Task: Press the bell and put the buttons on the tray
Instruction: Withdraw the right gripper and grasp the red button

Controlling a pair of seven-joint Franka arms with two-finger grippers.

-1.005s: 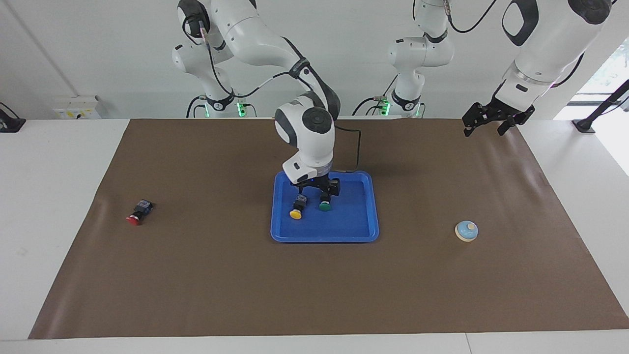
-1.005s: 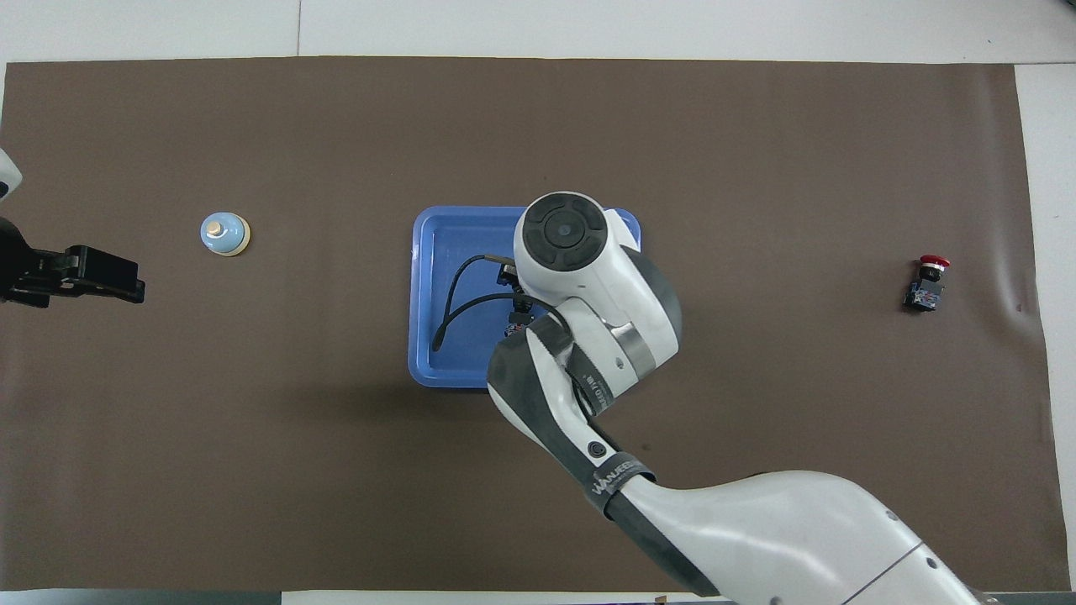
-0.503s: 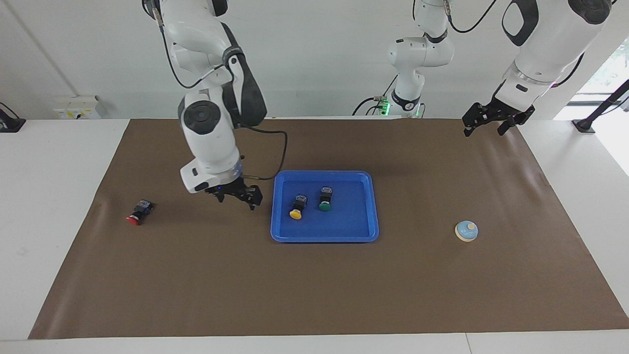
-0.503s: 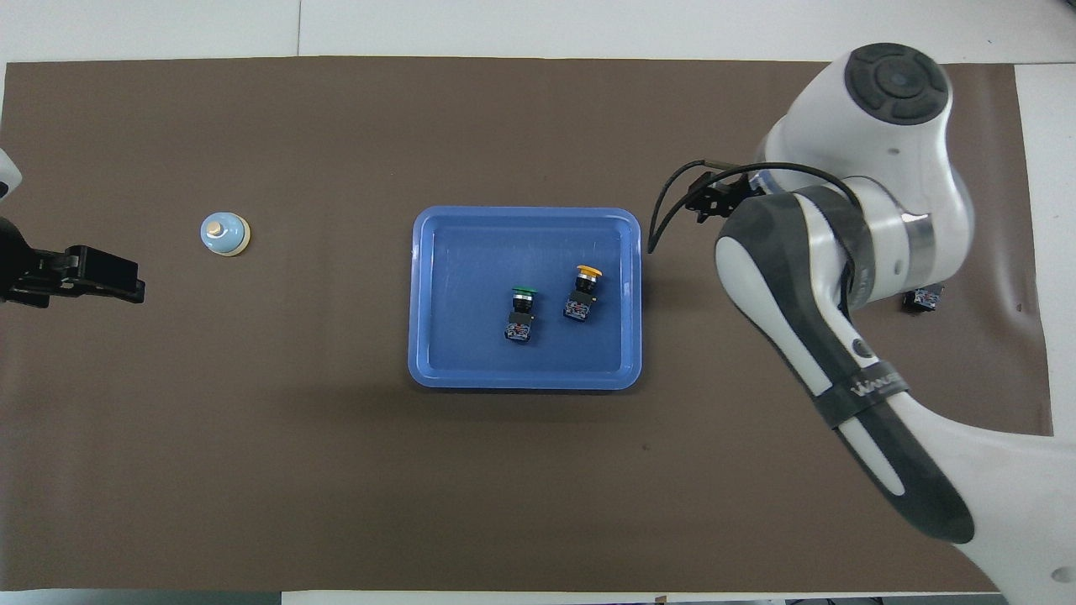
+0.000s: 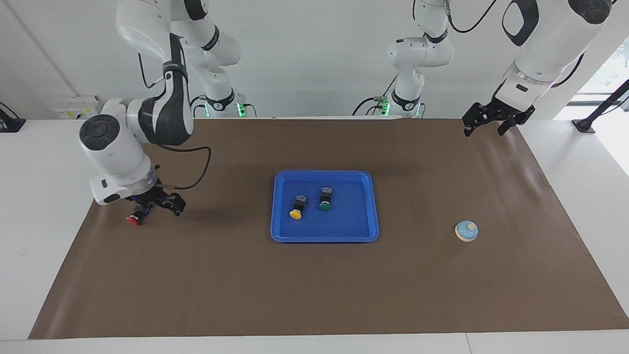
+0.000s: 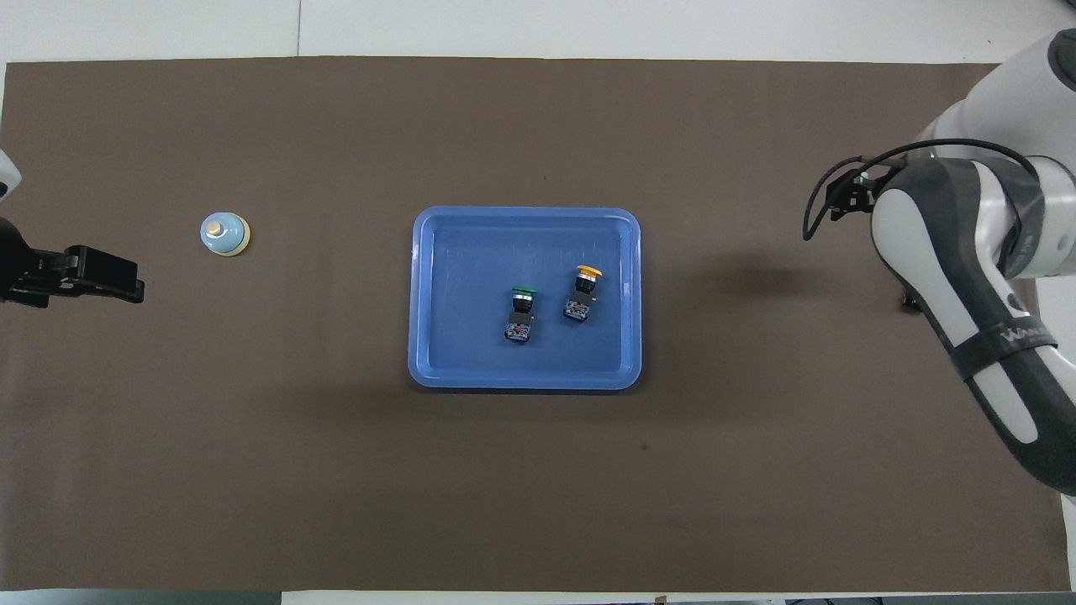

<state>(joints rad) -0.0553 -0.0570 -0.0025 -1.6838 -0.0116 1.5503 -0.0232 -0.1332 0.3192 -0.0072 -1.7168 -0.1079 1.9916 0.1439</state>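
Left hand (image 5: pixel 486 124) waiting apart at upper right, right hand (image 5: pixel 155 205) spread low over the red button (image 5: pixel 133 220) at left, yellow (image 5: pixel 296 212) and green (image 5: pixel 325 205) in the centre tray (image 5: pixel 361 231), bell (image 5: pixel 466 231) lower right.

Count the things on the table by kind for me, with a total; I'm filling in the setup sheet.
Buttons: 3, yellow and green in the tray, red on the mat under the right gripper
Bell: 1
Tray: 1
Total: 5
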